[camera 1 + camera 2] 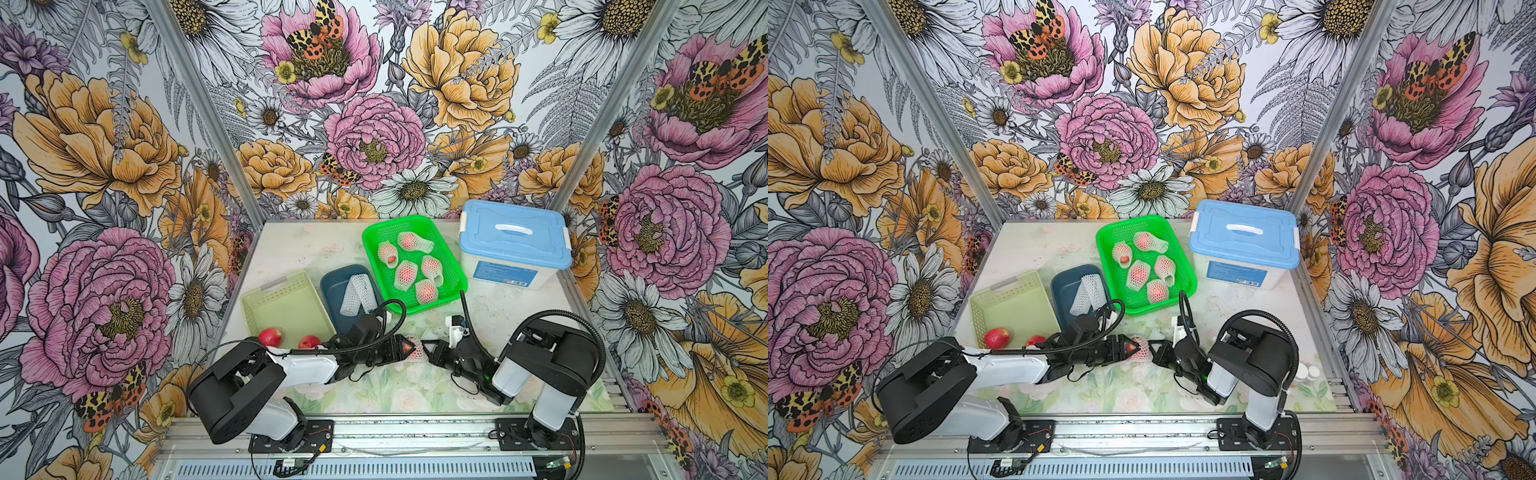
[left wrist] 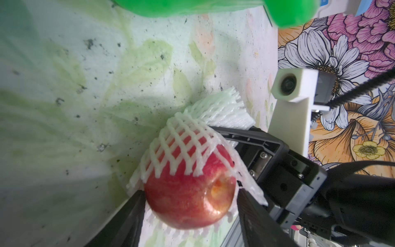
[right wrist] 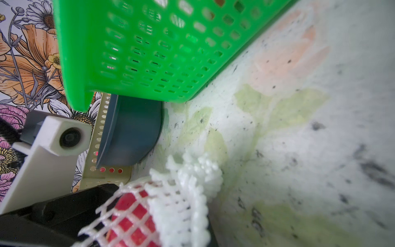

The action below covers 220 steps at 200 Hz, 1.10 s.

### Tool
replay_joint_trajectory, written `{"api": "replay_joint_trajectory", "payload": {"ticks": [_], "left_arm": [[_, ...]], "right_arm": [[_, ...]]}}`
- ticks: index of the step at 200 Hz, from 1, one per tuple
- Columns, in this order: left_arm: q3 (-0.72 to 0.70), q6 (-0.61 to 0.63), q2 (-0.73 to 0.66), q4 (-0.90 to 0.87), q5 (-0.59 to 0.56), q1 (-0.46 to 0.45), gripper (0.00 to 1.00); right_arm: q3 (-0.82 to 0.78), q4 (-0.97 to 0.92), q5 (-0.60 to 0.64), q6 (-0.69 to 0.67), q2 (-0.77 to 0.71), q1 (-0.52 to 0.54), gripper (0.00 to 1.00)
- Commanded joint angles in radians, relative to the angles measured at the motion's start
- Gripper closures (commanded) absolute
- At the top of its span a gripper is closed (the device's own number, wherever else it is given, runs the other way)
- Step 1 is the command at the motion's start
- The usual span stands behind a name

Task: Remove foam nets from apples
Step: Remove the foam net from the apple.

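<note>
**q:** where's the apple sitting right now?

**me:** right between the fingers of my left gripper [image 2: 190, 192], low on the table [image 1: 519, 307], around 6 o'clock in both top views. the apple [image 2: 183, 205] shows its bare red end to my left wrist cam, one finger on either side of it. the jaws stand pretty wide, and honestly i can't tell if they're pressing the apple or just sitting next to it.

**q:** and the net?

**me:** the foam net [image 2: 183, 147] only covers the far half of the apple. its bunched end trails off toward 3 o'clock, to my right gripper [image 1: 428, 347]. that one's clamped tight on the net, its tips just beside my left's.

**q:** rest of the stuff?

**me:** going by the apple, the green basket [image 1: 376, 232] is at 12 o'clock with five netted apples [image 1: 406, 274] in it. the blue tray [image 1: 332, 286] is at 10 to 11 o'clock, holding loose nets [image 1: 357, 293]. the beige basket [image 1: 286, 303] is at 9 to 10 o'clock with two bare apples [image 1: 270, 336].
</note>
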Motion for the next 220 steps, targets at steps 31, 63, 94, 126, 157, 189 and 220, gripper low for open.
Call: {"api": "replay_joint_trajectory", "payload": {"ticks": [31,63,94,126,157,189,220], "left_arm": [[0.037,0.019,0.023,0.068,0.032,0.005,0.29],[0.051,0.022,0.047,0.077,0.038,0.007,0.29],[0.065,0.014,0.078,0.11,0.049,0.006,0.31],[0.06,0.013,0.072,0.114,0.058,0.009,0.38],[0.046,0.031,0.015,0.055,0.053,0.034,0.48],[0.054,0.082,-0.073,-0.09,0.04,0.066,0.41],[0.081,0.144,-0.131,-0.238,0.049,0.107,0.36]], "right_arm": [[0.018,0.02,-0.051,-0.036,0.014,0.004,1.0],[0.024,0.024,-0.066,-0.047,0.01,0.004,1.0],[0.03,0.022,-0.079,-0.057,0.004,0.005,1.0],[0.024,0.008,-0.067,-0.059,-0.008,0.001,1.0],[0.017,0.043,-0.07,-0.046,0.022,-0.015,1.0],[0.009,0.072,-0.069,-0.035,0.049,-0.032,1.0],[0.011,0.075,-0.07,-0.038,0.047,-0.039,1.0]]}}
